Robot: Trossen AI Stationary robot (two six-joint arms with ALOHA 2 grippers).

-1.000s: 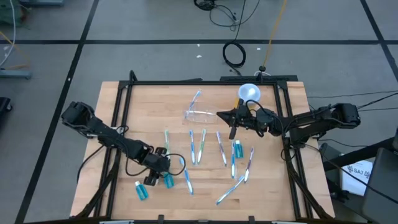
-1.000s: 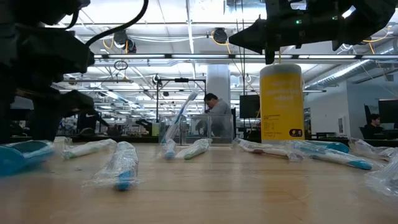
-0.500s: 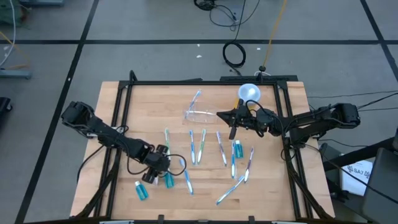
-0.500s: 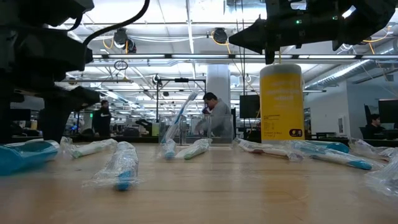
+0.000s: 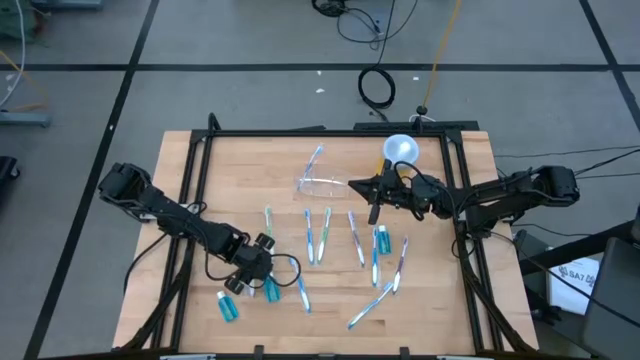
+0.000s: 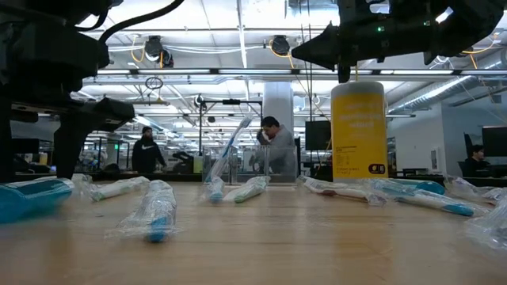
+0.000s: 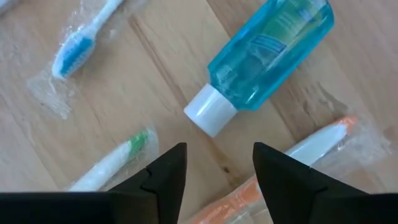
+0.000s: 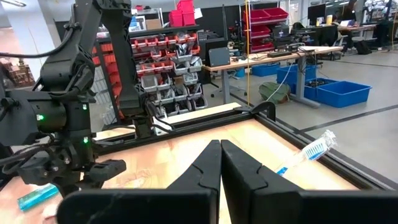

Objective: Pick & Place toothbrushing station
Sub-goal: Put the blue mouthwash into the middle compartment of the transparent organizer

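Note:
The see-through toothbrushing station (image 5: 320,184) lies at the table's far middle with a blue toothbrush (image 5: 316,155) reaching out of it; it also shows in the low view (image 6: 230,166). My right gripper (image 5: 352,184) is shut and empty, raised just right of the station. My left gripper (image 5: 242,284) is open and empty above the table's near left, over a blue bottle with a white cap (image 7: 267,43) and wrapped toothbrushes (image 7: 81,37).
A yellow jar with a white lid (image 5: 400,150) stands behind my right gripper. Several wrapped toothbrushes (image 5: 318,235) and small blue bottles (image 5: 228,308) (image 5: 381,240) lie scattered over the table's middle and near part. A black frame (image 5: 330,131) borders the table.
My left gripper has risen a little above the blue bottles at the near left. My right gripper has kept still.

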